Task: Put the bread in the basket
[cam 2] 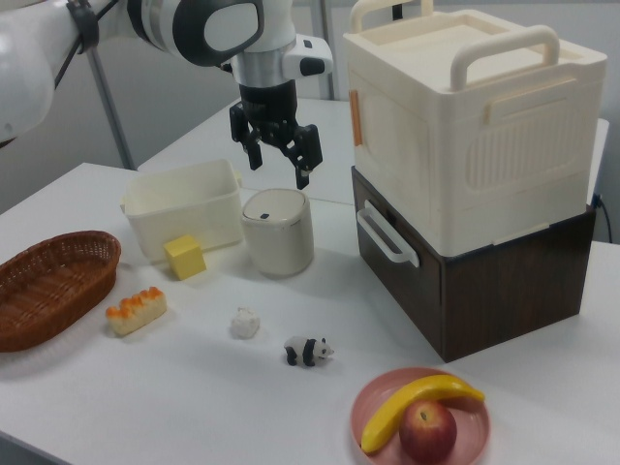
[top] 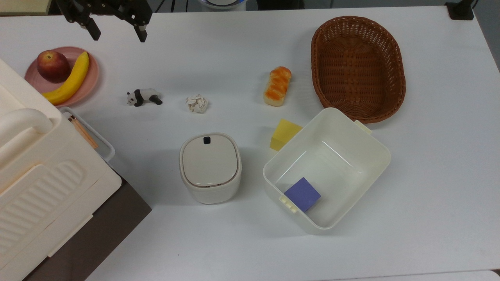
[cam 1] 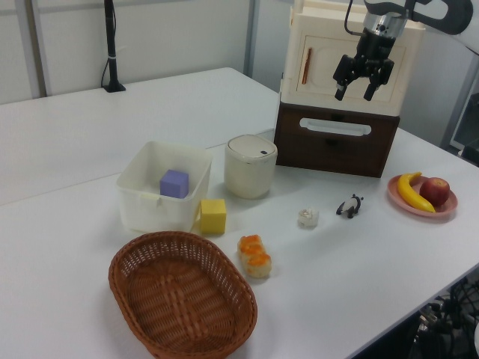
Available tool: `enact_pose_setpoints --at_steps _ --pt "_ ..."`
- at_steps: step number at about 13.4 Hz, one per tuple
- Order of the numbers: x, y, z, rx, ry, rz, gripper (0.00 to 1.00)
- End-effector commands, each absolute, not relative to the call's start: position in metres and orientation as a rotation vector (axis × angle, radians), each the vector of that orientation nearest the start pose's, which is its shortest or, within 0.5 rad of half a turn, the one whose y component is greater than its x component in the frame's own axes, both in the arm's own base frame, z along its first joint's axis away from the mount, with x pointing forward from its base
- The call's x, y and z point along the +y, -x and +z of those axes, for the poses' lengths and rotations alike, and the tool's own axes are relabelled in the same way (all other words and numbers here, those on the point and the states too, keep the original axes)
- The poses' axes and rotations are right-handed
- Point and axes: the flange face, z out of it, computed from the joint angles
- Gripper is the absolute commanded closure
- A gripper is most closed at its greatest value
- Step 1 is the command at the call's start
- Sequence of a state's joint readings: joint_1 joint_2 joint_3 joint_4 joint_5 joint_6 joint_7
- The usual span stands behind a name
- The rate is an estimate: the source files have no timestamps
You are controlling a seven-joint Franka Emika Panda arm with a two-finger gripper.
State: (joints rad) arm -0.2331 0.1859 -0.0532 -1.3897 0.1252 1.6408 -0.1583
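The bread, a small loaf with a glossy orange-brown top and pale sides, lies on the white table just left of the basket in the top view. It also shows as the bread and the bread. The woven reddish-brown basket holds nothing. My gripper hangs open high above the table at the top view's upper left, far from the bread, nothing between its fingers. The same gripper is well off the surface.
A yellow block leans by a cream bin holding a purple cube. A lidded white canister, crumpled paper, a toy panda, a pink plate with apple and banana, and a stacked cream box stand around.
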Motion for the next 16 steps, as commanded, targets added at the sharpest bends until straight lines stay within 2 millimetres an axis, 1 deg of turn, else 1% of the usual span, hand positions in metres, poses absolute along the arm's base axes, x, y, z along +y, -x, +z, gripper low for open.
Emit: enact_pose_setpoints --at_steps 1,9,12,14,16 --pt "-0.1488 -0.5916 0.6113 0.152 3.018 -0.110 0.00" --pt "-0.1481 -0.5854 0.6136 0.148 3.028 -0.069 0.00" --pt "-0.1552 -0.5833 0.6121 0.166 3.031 -0.057 0.00" --pt "-0.1542 -0.5821 0.6153 0.162 3.043 -0.060 0.00" --pt "-0.1545 -0.5835 0.6131 0.159 3.058 -0.058 0.00"
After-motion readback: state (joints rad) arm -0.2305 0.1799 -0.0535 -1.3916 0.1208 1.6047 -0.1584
